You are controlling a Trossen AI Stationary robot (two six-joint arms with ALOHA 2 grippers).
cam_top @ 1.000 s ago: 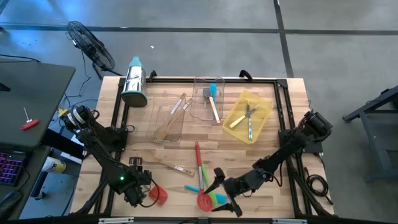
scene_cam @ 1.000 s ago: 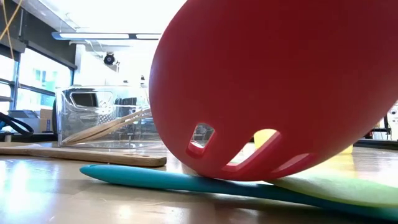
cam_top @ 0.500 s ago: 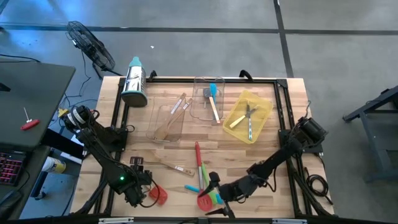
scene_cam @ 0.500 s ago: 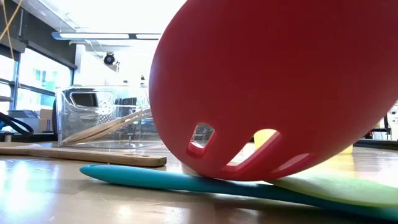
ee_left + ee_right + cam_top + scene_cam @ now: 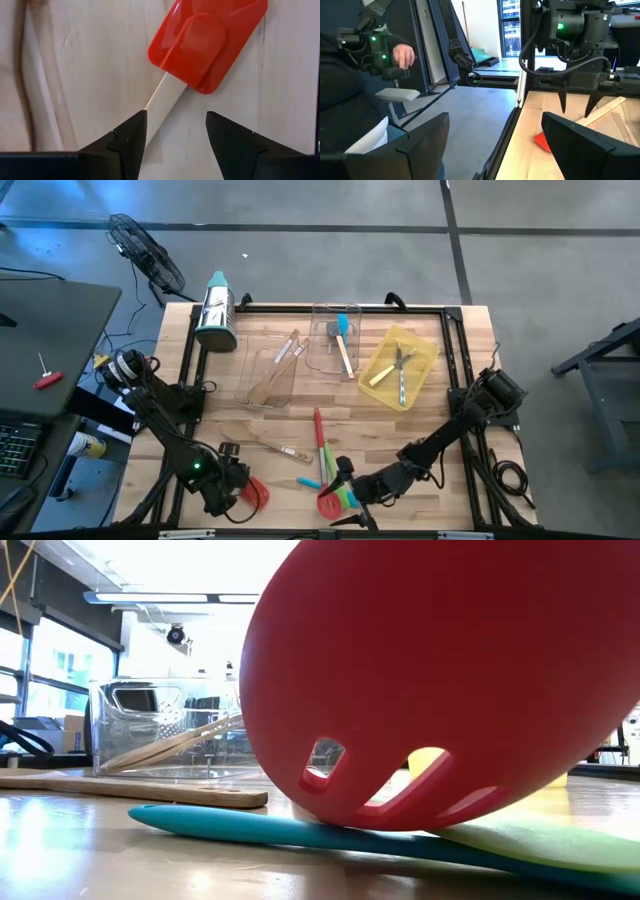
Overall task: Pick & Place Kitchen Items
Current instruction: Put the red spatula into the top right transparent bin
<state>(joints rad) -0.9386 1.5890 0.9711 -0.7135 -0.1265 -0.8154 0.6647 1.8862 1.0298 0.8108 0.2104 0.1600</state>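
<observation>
A red spatula (image 5: 210, 40) with a pale wooden handle (image 5: 162, 97) lies flat on the table near its near left corner (image 5: 257, 494). My left gripper (image 5: 176, 130) hangs open above it, pointing down, and the handle runs close by one finger (image 5: 131, 135). My right gripper (image 5: 338, 492) stands wide open and level (image 5: 495, 150) over the heads of a red slotted spoon (image 5: 440, 680), a teal spatula (image 5: 250, 825) and a green spatula (image 5: 560, 845). These lie crossed on the table at the near edge.
A wooden spatula (image 5: 268, 445) lies between the arms. Two clear trays (image 5: 270, 375) (image 5: 335, 340) and a yellow tray (image 5: 400, 365) at the back hold utensils. A steel grater (image 5: 215, 310) lies at the far left. A person (image 5: 350, 65) sits beyond the table's near side.
My right gripper has barely moved, over the heads of the crossed utensils, staying open. My left gripper has tipped more steeply downward above the red spatula. No utensil has moved.
</observation>
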